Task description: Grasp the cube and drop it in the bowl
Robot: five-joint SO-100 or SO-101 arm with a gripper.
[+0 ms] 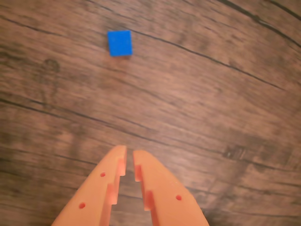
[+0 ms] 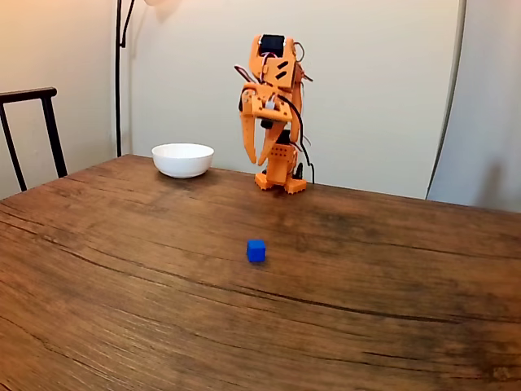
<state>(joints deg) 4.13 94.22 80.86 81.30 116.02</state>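
Note:
A small bright-blue cube (image 1: 119,43) lies on the wooden table, up and left of my fingertips in the wrist view. In the fixed view the cube (image 2: 256,250) sits alone near the table's middle, well in front of the arm. The white bowl (image 2: 182,159) stands at the table's far edge, left of the arm's base. My orange gripper (image 1: 130,151) is shut, with only a thin slit between its fingers and nothing in it. In the fixed view the gripper (image 2: 253,160) hangs pointing down, high above the table and far behind the cube.
The arm's base (image 2: 282,181) stands at the far edge of the dark wooden table (image 2: 391,309). A black chair (image 2: 32,122) and a thin lamp pole (image 2: 119,73) are beyond the table at the left. A pale wall is behind.

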